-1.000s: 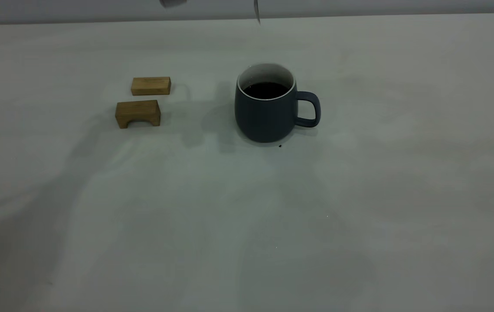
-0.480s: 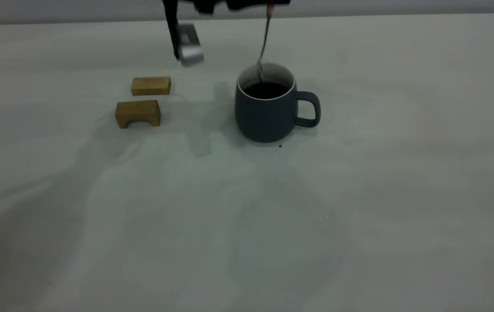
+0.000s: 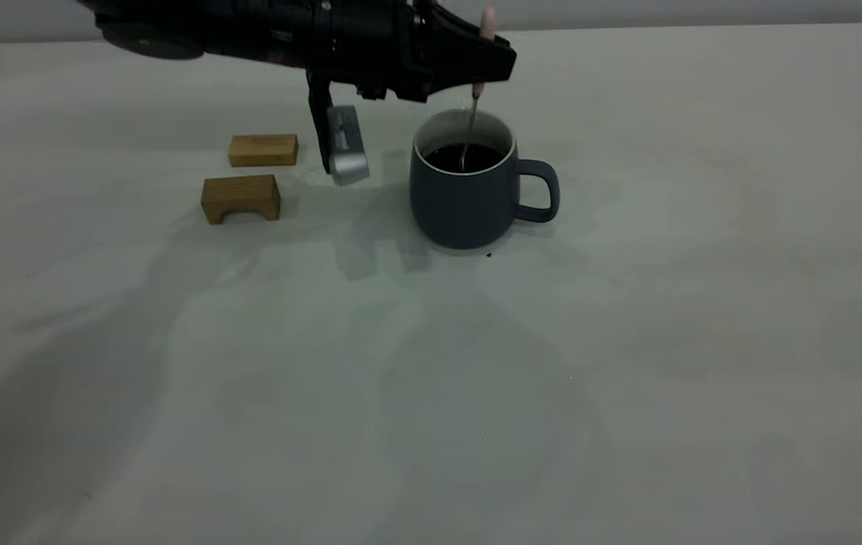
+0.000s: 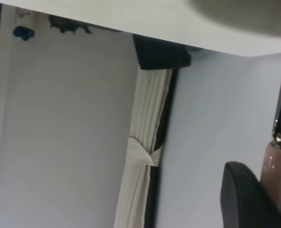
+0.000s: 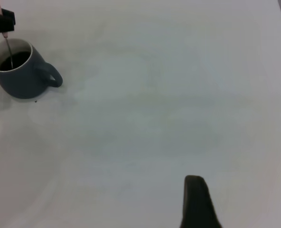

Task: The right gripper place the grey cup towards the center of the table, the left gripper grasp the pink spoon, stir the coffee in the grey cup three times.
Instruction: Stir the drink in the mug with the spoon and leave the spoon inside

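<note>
The grey cup (image 3: 465, 200) stands upright near the middle of the table (image 3: 627, 341), handle toward the right arm's side, with dark coffee (image 3: 476, 157) inside. My left gripper (image 3: 485, 64) hovers just above the cup's rim, shut on the pink spoon (image 3: 471, 121). The spoon hangs nearly upright with its metal tip in the coffee. The left wrist view shows one black finger (image 4: 245, 194) against the pink handle (image 4: 275, 166). My right gripper (image 5: 247, 190) is open, away from the cup (image 5: 19, 80), above bare table.
Two brown wooden blocks (image 3: 263, 150) (image 3: 241, 198) lie left of the cup. The left arm's silver module (image 3: 345, 145) hangs between the blocks and the cup. A tiny dark speck (image 3: 489, 255) lies in front of the cup.
The left arm has come down into view from above with the spoon. The spoon's tip has gone from above the rim into the coffee. The cup has not moved.
</note>
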Tool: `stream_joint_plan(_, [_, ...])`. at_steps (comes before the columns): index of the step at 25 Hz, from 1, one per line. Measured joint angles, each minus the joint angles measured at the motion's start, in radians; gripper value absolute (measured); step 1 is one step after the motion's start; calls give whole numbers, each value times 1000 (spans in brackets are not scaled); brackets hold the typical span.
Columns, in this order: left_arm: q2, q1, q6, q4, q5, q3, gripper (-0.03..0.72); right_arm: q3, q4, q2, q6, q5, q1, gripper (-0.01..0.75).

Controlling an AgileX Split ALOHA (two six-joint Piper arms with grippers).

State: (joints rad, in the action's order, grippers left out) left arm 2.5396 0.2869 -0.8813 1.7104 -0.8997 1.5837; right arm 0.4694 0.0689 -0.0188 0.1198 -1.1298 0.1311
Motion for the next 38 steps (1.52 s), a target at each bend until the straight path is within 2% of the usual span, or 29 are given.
stream_joint_plan(10, [9, -25, 2, 10, 82, 12, 130, 0, 0, 0, 0, 0, 0, 524])
stream_joint_plan(18, [68, 39, 3, 19, 108, 110, 130, 0, 0, 0, 0, 0, 0, 524])
stream_joint_plan(24, [71, 52, 3, -36, 0, 110, 130, 0, -1, 0, 0, 0, 0, 524])
stream_joint_plan(31, [71, -2, -37, -172, -41, 110, 130, 0, -1, 0, 0, 0, 0, 524])
stream_joint_plan(38, [71, -5, -41, -47, 60, 110, 130, 0, -1, 0, 0, 0, 0, 524])
